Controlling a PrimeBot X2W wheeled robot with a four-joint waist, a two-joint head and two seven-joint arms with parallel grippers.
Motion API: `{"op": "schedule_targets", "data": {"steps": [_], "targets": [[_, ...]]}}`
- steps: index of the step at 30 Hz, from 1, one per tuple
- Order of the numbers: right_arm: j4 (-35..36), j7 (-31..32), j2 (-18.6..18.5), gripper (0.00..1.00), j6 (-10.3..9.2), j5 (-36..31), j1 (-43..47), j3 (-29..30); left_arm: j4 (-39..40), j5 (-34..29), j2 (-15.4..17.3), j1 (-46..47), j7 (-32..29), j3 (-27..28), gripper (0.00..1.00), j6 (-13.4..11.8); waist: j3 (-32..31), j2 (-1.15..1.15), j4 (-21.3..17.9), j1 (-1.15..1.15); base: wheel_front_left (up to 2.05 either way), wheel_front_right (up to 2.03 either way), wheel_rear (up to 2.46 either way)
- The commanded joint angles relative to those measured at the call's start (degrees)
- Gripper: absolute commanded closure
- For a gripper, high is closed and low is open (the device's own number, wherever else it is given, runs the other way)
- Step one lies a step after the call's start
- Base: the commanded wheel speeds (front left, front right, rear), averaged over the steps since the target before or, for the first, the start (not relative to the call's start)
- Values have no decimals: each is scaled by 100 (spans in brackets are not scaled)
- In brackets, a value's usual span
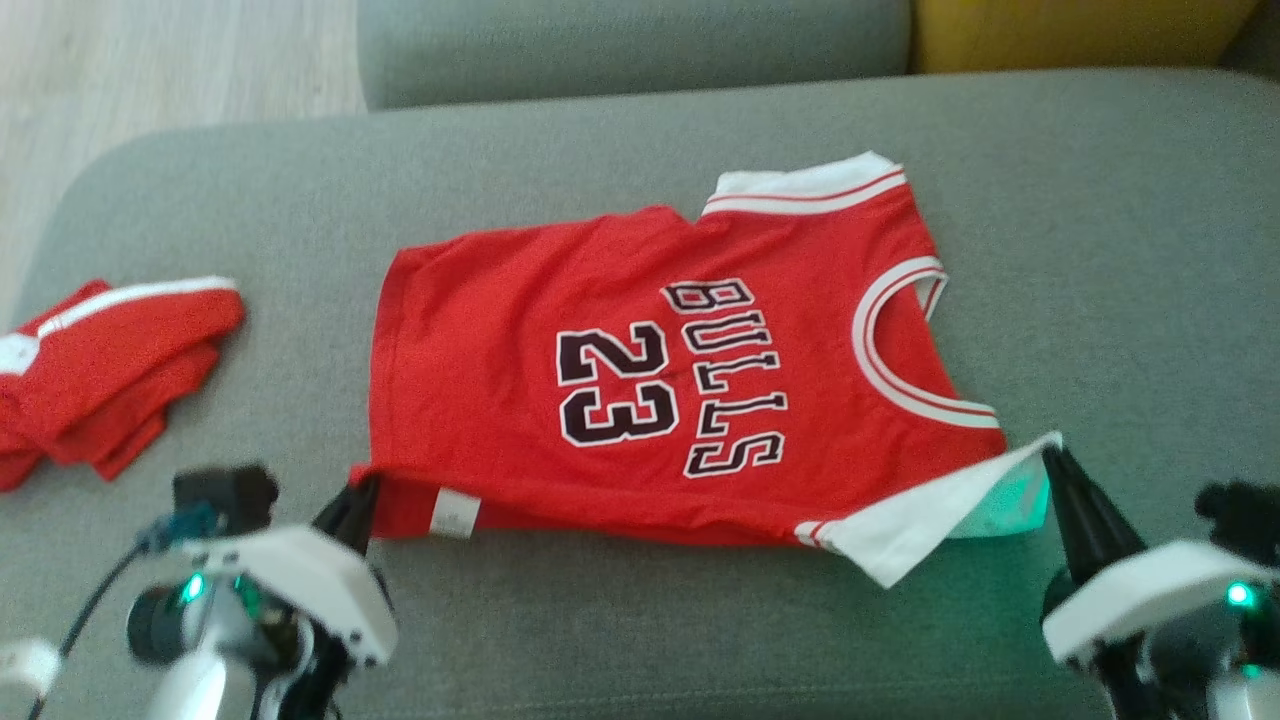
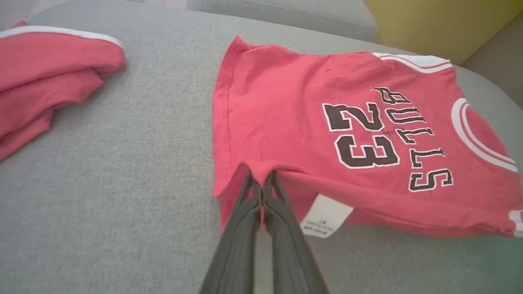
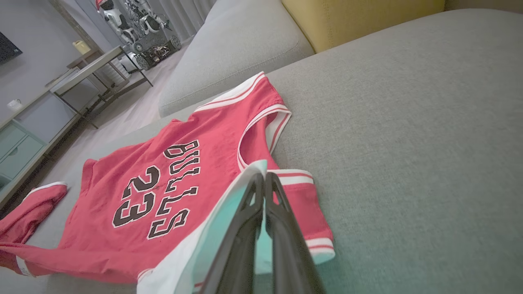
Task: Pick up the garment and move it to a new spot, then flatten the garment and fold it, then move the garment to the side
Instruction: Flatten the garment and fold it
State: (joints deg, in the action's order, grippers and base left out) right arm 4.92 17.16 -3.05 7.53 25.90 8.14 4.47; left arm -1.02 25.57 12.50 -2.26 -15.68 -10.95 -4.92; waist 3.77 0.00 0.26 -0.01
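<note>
**Item 1, left gripper (image 2: 261, 179).** I am holding its two dark fingers pressed together, and they are pinching the near hem corner of the red Bulls jersey (image 1: 650, 380). The cloth is bunching into a small peak at the tips. A white care label (image 2: 325, 216) is hanging just beside them, under the lifted edge.

**Item 2, right gripper (image 3: 264, 177).** I am clamping it closed on the near white sleeve (image 1: 930, 510). The sleeve edge is turning up over the fingers, and green light is tinting it.

**Item 3, the jersey.** It is lying front side up on the grey sofa seat (image 1: 1100, 250), roughly at the middle, between my two grippers. Its hem is pointing to my left and its white-trimmed neckline to my right, so "BULLS" and "23" are reading sideways. The far sleeve is lying flat at the far right corner. The near long edge is lifting slightly between my two grips.

**Item 4, folded red garment (image 1: 100, 380).** It has a white stripe and is resting on the same seat at the far left, well apart from the jersey.

**Item 5, surroundings.** A grey back cushion (image 1: 630, 45) and a yellow cushion (image 1: 1080, 30) are sitting beyond the seat. Pale wooden floor (image 1: 150, 60) is showing at the upper left.
</note>
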Motion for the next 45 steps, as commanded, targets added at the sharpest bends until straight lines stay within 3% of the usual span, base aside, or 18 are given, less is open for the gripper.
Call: {"op": "schedule_targets", "data": {"steps": [1, 11, 20, 21, 22, 23, 29, 36, 39, 45], "targets": [[58, -33, -191, 100, -4, -46, -379, -150, 85, 35, 110, 477, -40, 152, 100, 42, 104, 0, 29, 1, 0, 0, 0], [-1429, -712, -543, 100, -4, 102, -1816, -381, -1012, 358, 50, 1603, -187, 231, 100, 265, 483, 0, -12, 1, 0, 0, 0], [-2616, -1298, -822, 100, -4, 394, -2701, -1038, -1734, 500, -57, 1877, -79, 223, 100, 356, 811, 0, 22, 1, 0, 0, 0], [-2718, -1350, -842, 95, -4, 420, -2751, -1098, -1781, 498, -71, 1895, -35, 203, 59, 384, 827, 0, 38, 1, 0, 0, 0], [-2781, -1423, -854, 48, -4, 458, -2790, -1166, -1826, 493, -86, 1902, 18, 187, 0, 405, 836, 0, 50, 1, 0, 0, 0], [-2837, -1487, -861, 0, -4, 506, -2808, -1225, -1867, 486, -98, 1894, 72, 171, 0, 422, 837, 0, 58, 1, 0, 0, 0], [-2856, -2080, -961, 0, -4, 508, -2698, -1481, -1824, 476, -266, 1576, 801, 258, 0, 370, 681, 0, 42, 1, 0, 0, 0], [-2315, -2750, -1016, 0, -4, -161, -2252, -1358, -1404, 78, -480, 1102, 2207, 263, 0, 128, 375, 0, 43, 1, 0, 0, 0], [-2011, -2822, -933, 0, -4, -549, -1980, -1173, -1232, -157, -515, 926, 2711, 219, 0, 16, 227, 0, 43, 1, 0, 0, 0], [-1532, -2700, -702, 0, -4, -1004, -1434, -955, -1042, -517, -500, 615, 3002, 128, 0, -52, 28, 0, 26, 1, 0, 0, 0]]}}
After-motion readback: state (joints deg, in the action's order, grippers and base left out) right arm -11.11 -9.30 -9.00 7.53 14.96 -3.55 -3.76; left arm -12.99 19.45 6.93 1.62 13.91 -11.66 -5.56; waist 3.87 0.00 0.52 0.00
